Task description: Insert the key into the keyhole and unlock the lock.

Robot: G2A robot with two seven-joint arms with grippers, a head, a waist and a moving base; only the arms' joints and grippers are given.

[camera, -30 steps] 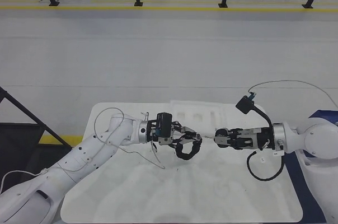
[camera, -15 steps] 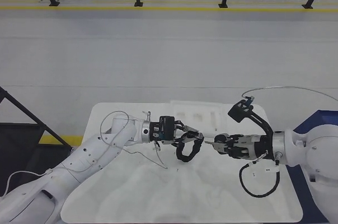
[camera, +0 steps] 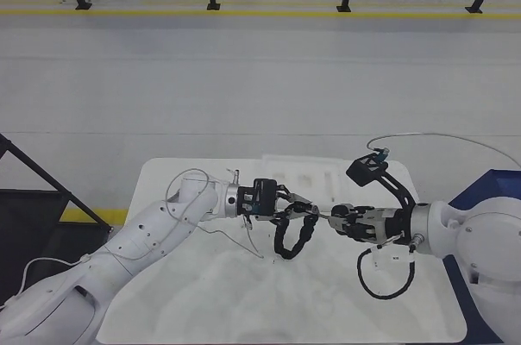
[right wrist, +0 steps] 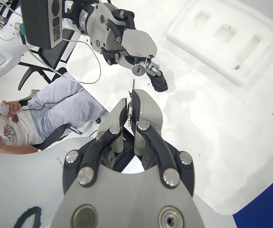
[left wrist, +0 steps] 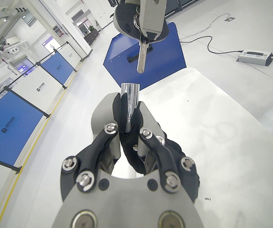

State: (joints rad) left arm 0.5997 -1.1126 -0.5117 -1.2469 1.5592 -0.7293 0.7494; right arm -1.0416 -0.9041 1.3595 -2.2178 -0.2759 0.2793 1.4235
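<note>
The key (left wrist: 141, 55), a slim silver blade pinched by its bow in the right gripper (right wrist: 130, 99), now points tip-first at the lock (left wrist: 129, 100), a chrome cylinder with a black cable loop (camera: 291, 240), clamped in the left gripper (left wrist: 127, 106). Over the last second both arms have closed in above the middle of the table (camera: 398, 302), toward its far edge. Blade and keyhole (right wrist: 138, 69) look nearly aligned yet apart, so insertion seems next.

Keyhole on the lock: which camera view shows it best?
The right wrist view: the keyhole faces that camera squarely. The left wrist view shows the lock side-on, with the slot hidden. In the top view it is too small to make out.
</note>
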